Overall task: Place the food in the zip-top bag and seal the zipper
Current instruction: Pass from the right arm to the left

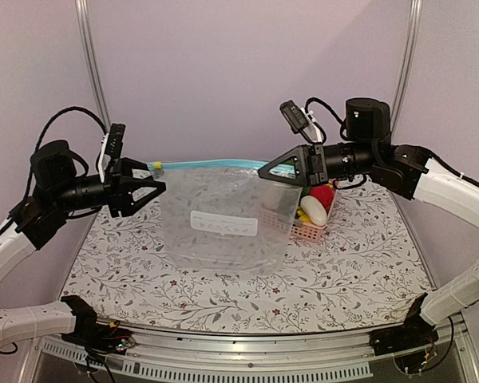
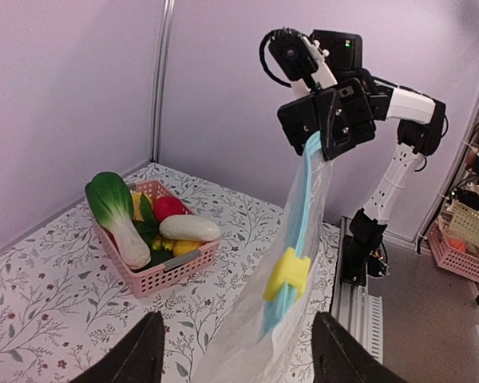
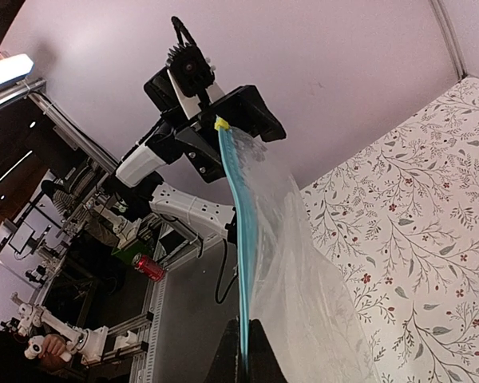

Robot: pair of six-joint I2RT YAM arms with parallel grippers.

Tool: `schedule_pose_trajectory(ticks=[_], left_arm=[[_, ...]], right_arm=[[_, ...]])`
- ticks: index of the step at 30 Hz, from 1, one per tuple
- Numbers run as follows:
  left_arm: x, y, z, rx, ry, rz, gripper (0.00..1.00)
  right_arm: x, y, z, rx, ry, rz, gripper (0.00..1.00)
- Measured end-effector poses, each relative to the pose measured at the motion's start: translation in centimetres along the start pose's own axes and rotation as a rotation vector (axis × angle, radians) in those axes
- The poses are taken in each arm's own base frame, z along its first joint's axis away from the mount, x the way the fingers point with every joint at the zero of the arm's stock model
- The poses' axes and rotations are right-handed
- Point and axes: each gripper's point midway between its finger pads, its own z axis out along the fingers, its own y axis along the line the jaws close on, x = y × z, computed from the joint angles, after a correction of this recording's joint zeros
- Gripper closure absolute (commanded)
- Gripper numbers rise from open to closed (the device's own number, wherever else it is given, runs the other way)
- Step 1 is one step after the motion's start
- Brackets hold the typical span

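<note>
The zip-top bag (image 1: 223, 223) hangs upright over the table, stretched between my two grippers, with nothing inside it. Its light-blue zipper (image 1: 215, 163) runs along the top edge, and a yellow slider (image 1: 156, 167) sits at the left end. My right gripper (image 1: 263, 171) is shut on the zipper's right end (image 3: 241, 239). My left gripper (image 2: 235, 355) stands open, its fingers either side of the bag's left end just short of the slider (image 2: 287, 274). The food lies in a pink basket (image 2: 164, 275): bok choy (image 2: 116, 211), a red fruit (image 2: 169, 207) and a pale piece (image 2: 190, 228).
The pink basket (image 1: 307, 231) stands on the floral table cover behind the bag's right side, under my right arm. Metal frame posts rise at the back corners (image 1: 92, 64). A rail runs along the table's near edge (image 1: 247, 351).
</note>
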Motion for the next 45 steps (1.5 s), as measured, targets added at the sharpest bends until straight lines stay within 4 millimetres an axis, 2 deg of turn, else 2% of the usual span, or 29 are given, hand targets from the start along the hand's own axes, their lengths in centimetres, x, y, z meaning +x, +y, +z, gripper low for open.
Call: schedule_pose_trajectory(ticks=[6, 17, 21, 23, 25, 26, 28, 29, 30, 32, 37, 42, 45], left_arm=[[0.1, -1.1, -0.1, 0.061, 0.010, 0.004, 0.63], [0.3, -1.3, -0.1, 0.079, 0.020, -0.006, 0.80], [0.4, -1.5, 0.0, 0.100, 0.030, -0.016, 0.97], [0.5, -1.6, 0.2, 0.113, 0.038, -0.019, 1.00], [0.5, -1.7, 0.2, 0.122, 0.045, -0.023, 1.00], [0.6, -1.7, 0.3, 0.126, 0.050, -0.026, 1.00], [0.7, -1.9, 0.3, 0.136, 0.063, -0.030, 1.00], [0.7, -2.0, 0.3, 0.141, 0.072, -0.030, 1.00], [0.7, -2.0, 0.3, 0.146, 0.078, -0.029, 1.00], [0.9, -2.1, 0.3, 0.156, 0.100, -0.031, 1.00], [1.8, -2.3, 0.9, 0.207, 0.162, -0.062, 1.00], [2.8, -2.2, 2.0, 0.272, 0.216, -0.122, 1.00], [3.1, -2.0, 2.8, 0.300, 0.244, -0.148, 1.00]], right_arm=[[0.3, -0.1, 0.0, 0.000, 0.004, 0.011, 1.00], [0.5, 0.2, 0.0, -0.018, 0.011, 0.014, 1.00], [0.7, 0.0, 0.0, -0.017, 0.016, 0.022, 0.99], [0.9, -0.2, 0.1, -0.015, 0.019, 0.027, 0.90], [1.0, -0.4, 0.1, -0.011, 0.020, 0.030, 0.70], [1.1, -0.5, 0.1, -0.007, 0.021, 0.040, 0.55], [1.1, -1.2, 0.0, 0.018, 0.013, 0.049, 0.33], [1.2, -1.7, -0.1, 0.038, 0.007, 0.054, 0.24], [1.2, -2.2, -0.3, 0.062, 0.000, 0.059, 0.20], [1.1, -3.2, -0.8, 0.117, -0.015, 0.055, 0.14], [0.8, -3.8, -2.5, 0.242, -0.029, 0.011, 0.12], [-0.8, -2.8, -3.5, 0.344, -0.006, -0.084, 0.13], [-1.3, -1.8, -2.8, 0.371, 0.026, -0.151, 0.15]])
